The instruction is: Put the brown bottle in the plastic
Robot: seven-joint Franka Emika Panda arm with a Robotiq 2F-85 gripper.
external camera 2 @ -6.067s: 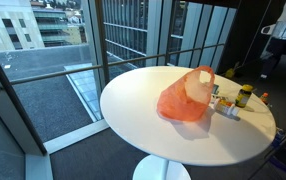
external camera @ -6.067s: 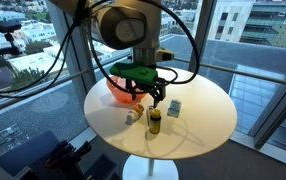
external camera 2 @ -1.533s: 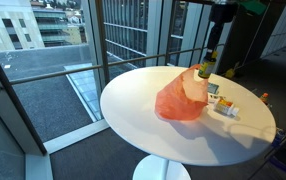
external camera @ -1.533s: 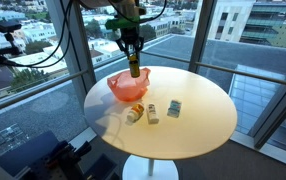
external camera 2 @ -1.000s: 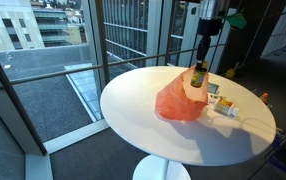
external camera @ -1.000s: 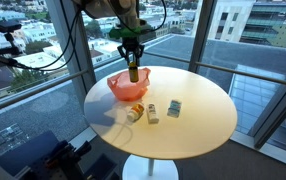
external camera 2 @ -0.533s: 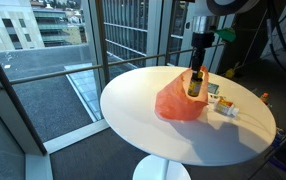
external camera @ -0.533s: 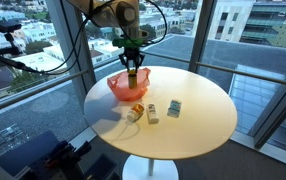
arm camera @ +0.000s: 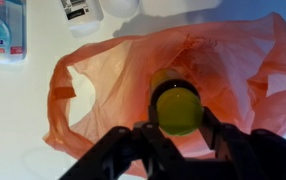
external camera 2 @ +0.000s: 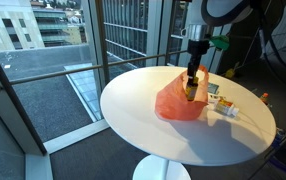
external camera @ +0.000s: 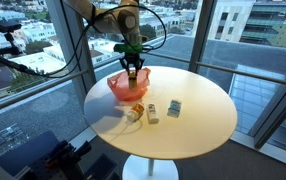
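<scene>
My gripper (arm camera: 179, 122) is shut on the brown bottle (arm camera: 176, 104), whose yellow-green top shows between the two dark fingers (arm camera: 211, 128) in the wrist view. The bottle hangs upright inside the mouth of the plastic (arm camera: 103, 80), a translucent orange-red crumpled sack that surrounds it on all sides. In both exterior views the gripper (external camera: 133, 66) (external camera 2: 192, 74) reaches down from above, with the bottle (external camera: 134, 80) (external camera 2: 191, 89) partly sunk into the plastic (external camera: 123, 90) (external camera 2: 175, 103). Whether the bottle's base touches the bottom is hidden.
The round white table (external camera: 198, 125) (external camera 2: 143, 120) also carries two small pale jars (external camera: 136, 114) (external camera: 152, 115) and a small grey-blue box (external camera: 173, 108) (arm camera: 3, 30) beside the plastic. A white jar (arm camera: 80, 12) lies close to the plastic's rim. Glass walls surround the table.
The gripper has come across the table with the bottle and into the plastic's mouth. The jars and the box have not moved.
</scene>
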